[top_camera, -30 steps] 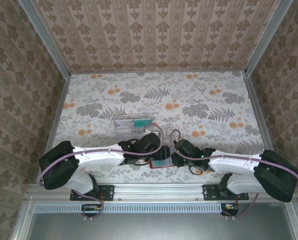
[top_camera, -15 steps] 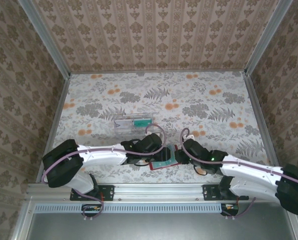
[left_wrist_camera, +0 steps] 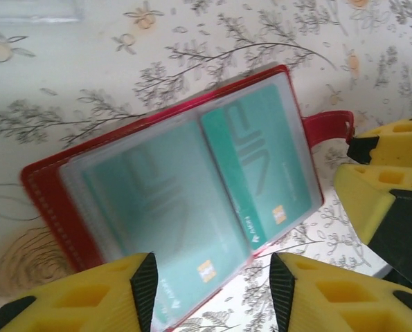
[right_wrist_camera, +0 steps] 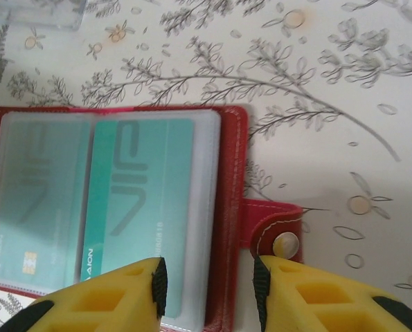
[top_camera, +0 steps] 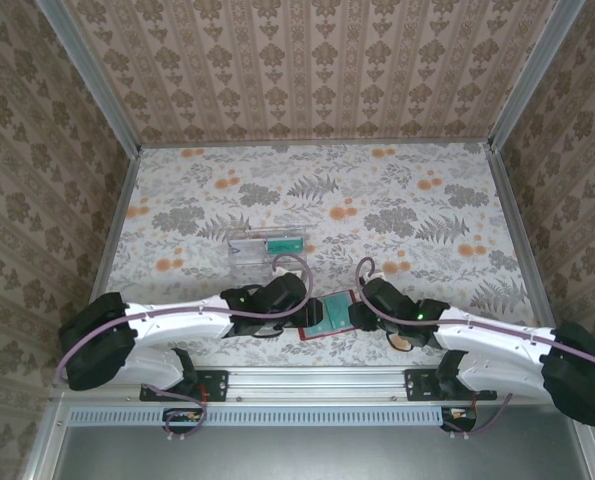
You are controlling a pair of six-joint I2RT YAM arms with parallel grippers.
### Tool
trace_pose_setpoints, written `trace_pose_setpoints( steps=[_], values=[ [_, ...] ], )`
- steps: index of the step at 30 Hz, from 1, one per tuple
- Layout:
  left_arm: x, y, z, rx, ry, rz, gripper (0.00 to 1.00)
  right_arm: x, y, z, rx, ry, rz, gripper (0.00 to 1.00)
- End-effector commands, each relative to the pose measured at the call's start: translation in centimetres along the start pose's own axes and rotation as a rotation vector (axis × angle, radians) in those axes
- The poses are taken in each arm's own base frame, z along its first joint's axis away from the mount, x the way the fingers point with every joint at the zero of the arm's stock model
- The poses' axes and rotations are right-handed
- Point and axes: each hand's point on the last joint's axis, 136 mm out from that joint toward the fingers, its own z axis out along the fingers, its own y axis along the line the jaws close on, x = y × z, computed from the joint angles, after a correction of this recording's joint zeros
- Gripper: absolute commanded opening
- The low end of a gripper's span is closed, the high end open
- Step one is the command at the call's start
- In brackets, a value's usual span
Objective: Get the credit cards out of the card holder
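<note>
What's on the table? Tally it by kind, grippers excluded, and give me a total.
Red card holder: 1
Teal cards in its pockets: 2
Clear tray: 1
Green item in the tray, kind unclear: 1
Total: 5

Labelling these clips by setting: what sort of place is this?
Probably a staged robot test booth, not a home: wallpapered panels in an aluminium frame box in a floral-covered table, with two arms bolted to a rail at its near edge.
</note>
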Motion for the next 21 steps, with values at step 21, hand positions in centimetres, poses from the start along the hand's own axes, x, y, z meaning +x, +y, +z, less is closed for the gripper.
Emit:
trace_pose_setpoints(
  steps=[21],
  values=[
    [2.3,3.4,2.8,-0.093,0.086,-0.038,0.37,-1.0,5.9,0.3,-0.254,0.056,0.002,0.42]
  ],
)
